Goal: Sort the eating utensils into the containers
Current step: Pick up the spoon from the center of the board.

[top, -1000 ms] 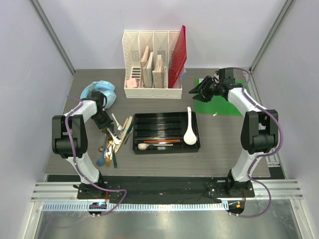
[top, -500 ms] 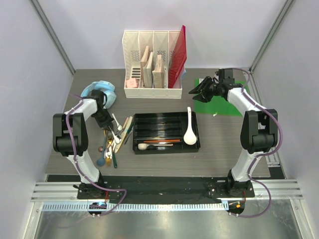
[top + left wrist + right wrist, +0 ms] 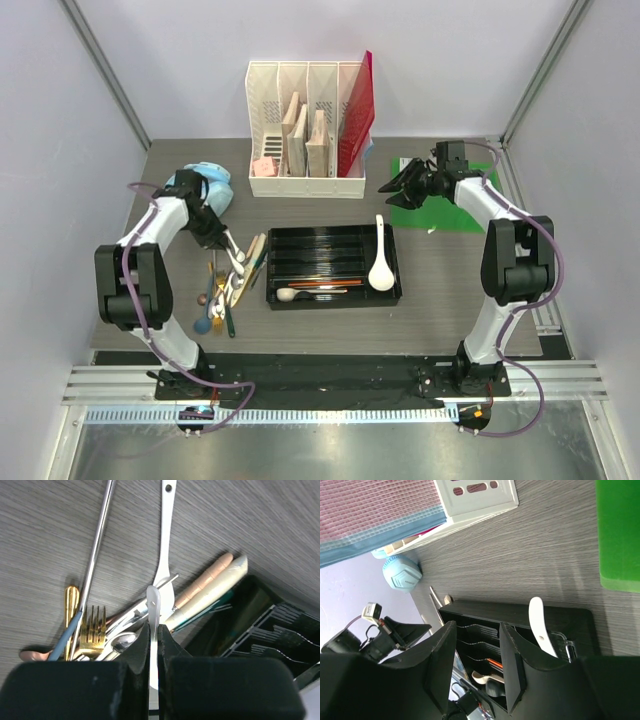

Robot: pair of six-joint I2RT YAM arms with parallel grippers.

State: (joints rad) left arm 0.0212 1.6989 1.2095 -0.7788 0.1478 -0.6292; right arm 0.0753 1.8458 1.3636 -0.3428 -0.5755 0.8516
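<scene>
Since a second ago our left gripper [image 3: 153, 627] clamps a white utensil [image 3: 153, 597]; tray [image 3: 320, 245] next, we judge; right gripper [image 3: 476, 630] gapes.

Black tray [image 3: 335, 302], white soup spoon [image 3: 381, 270], gold fork [image 3: 93, 627].

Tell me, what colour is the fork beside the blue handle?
The fork is gold; the left wrist view shows it best.

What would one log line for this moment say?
left jaws: shut on white utensil | right jaws: open, empty | tray: white spoon inside
</scene>
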